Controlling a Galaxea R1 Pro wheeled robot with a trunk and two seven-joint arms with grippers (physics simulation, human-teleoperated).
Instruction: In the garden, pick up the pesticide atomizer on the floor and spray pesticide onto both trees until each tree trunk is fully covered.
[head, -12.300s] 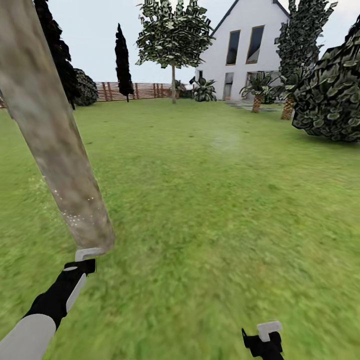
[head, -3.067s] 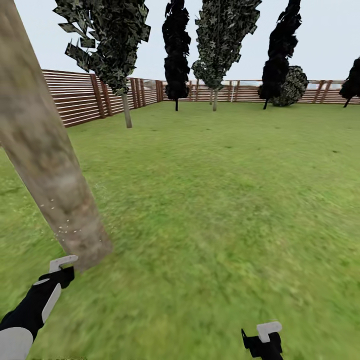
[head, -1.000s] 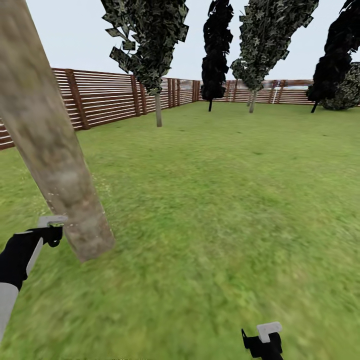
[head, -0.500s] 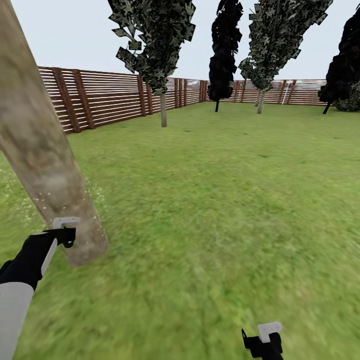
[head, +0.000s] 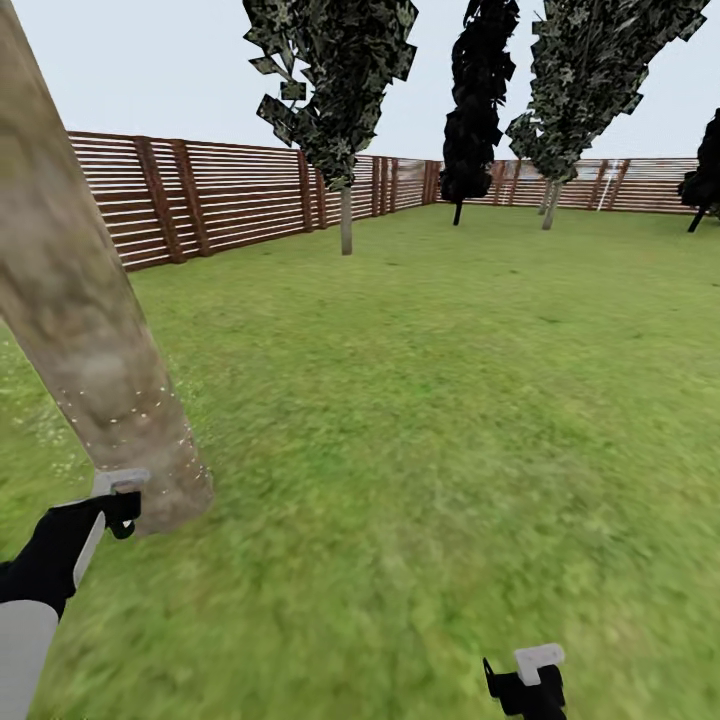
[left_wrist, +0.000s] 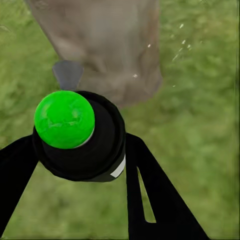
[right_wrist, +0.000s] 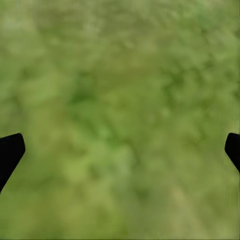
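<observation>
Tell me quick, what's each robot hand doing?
Left tool: closed on the atomizer, aimed at the trunk.
Right tool: open, holding nothing, over the grass.

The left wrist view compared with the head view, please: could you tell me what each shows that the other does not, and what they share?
Left wrist view alone: the pesticide atomizer seen end-on, a black body with a bright green cap, held between the left gripper's dark jaws, and its grey nozzle aimed at the bark.

Head view alone: the wooden fence, distant trees, sky, and the right gripper low over the grass.

Both: the tree trunk close ahead, pale spray flecks on its base, and the surrounding lawn.
</observation>
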